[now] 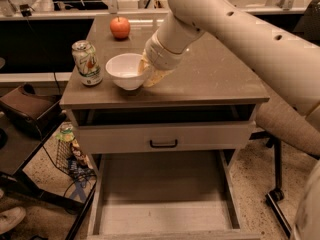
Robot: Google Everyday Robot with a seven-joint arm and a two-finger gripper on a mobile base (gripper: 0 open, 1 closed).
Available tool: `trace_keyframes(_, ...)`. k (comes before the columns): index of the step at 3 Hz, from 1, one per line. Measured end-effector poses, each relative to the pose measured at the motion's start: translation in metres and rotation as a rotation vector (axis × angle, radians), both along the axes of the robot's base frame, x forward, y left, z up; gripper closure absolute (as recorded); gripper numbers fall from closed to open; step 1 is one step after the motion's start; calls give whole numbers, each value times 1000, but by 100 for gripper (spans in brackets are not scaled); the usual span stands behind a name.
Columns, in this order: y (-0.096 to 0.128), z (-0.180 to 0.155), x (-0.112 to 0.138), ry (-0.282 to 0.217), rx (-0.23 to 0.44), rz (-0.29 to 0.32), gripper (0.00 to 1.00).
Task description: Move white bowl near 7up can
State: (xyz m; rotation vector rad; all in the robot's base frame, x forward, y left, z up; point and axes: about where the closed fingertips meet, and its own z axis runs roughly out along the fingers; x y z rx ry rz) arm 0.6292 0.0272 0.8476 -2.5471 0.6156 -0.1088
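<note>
The white bowl point(124, 70) is on the grey-brown table point(215, 79) near its front left edge. It is a short gap to the right of the 7up can point(87, 62), which stands upright at the left edge. My gripper point(150, 75) comes down from the upper right and is shut on the bowl's right rim, with the yellowish fingers point(156, 77) at the rim. I cannot tell if the bowl's foot touches the table. The orange-red apple point(120, 27) sits at the back left.
Below the tabletop a drawer with a black handle point(163, 144) is closed, and the bottom drawer point(160, 199) is pulled out. A wire basket point(70, 156) and a brown bag point(25, 109) are at the left. A chair point(280, 129) is at the right.
</note>
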Motion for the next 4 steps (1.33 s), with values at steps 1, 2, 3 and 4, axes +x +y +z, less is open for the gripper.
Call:
trace_keyframes(1, -1, -1, 0, 0, -4, -2, 79)
trace_keyframes(2, 1, -3, 0, 3, -4, 1, 55)
trace_keyframes(3, 2, -4, -1, 6, -5, 3, 32)
trace_keyframes(4, 3, -6, -1, 8, -5, 6, 9)
